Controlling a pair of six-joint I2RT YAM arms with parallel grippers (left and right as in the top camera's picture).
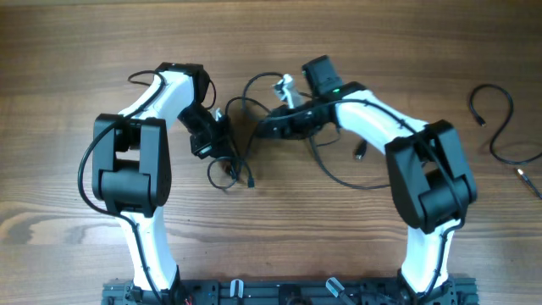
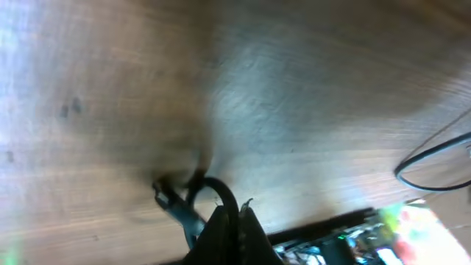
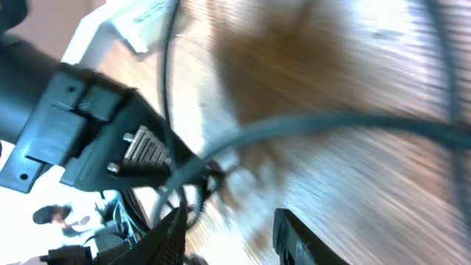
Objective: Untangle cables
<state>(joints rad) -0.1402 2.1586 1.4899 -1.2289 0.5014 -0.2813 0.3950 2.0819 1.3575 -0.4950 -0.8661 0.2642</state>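
Left pincer (image 2: 237,213) pressed together, right pincer (image 3: 229,221) spread, both angled inward.

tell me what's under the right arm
A black cable loops out from beneath the right arm, a small plug beside it; its run under the arm is covered.

- A thin black cable (image 3: 316,126) runs across the brown table (image 3: 383,206).
- The right gripper (image 3: 229,219) has two fingers, wide apart, at the bottom.
- Everything looks blurry.
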